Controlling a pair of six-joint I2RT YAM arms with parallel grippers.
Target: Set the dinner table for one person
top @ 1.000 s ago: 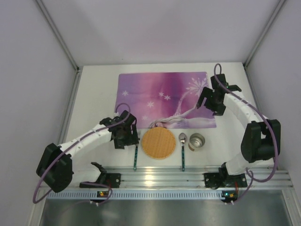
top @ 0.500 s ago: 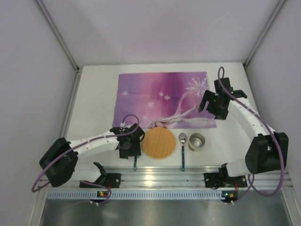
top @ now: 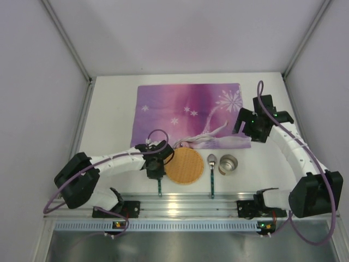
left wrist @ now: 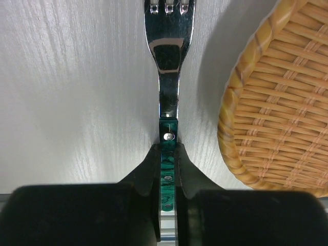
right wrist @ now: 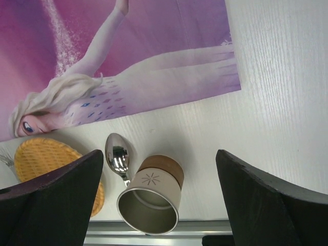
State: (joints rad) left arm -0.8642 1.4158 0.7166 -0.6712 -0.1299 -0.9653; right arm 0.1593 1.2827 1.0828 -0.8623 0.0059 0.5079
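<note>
On the white dinner table (top: pixel 109 123) a fork (left wrist: pixel 168 61) with a green handle lies just left of a round woven plate (top: pixel 185 165). My left gripper (top: pixel 155 166) is shut on that green handle (left wrist: pixel 168 154), tines pointing away from me, and the fork still rests on the table. A spoon (top: pixel 211 169) and a metal cup with a brown base (top: pixel 228 164) lie right of the plate. My right gripper (top: pixel 253 124) hangs open above the placemat's right edge. In its wrist view the cup (right wrist: pixel 151 197) and spoon (right wrist: pixel 117 154) show between the wide-apart fingers (right wrist: pixel 51 200).
The purple snowflake placemat (top: pixel 188 112) lies flat at the middle of the table. A ribbed aluminium rail (top: pixel 191 206) runs along the near edge, close to the fork's handle end. Grey walls close in the left, right and far sides.
My left gripper slid right and nearer over the fork, then shut on its green handle. The right arm shifted slightly right, gripper still open.
</note>
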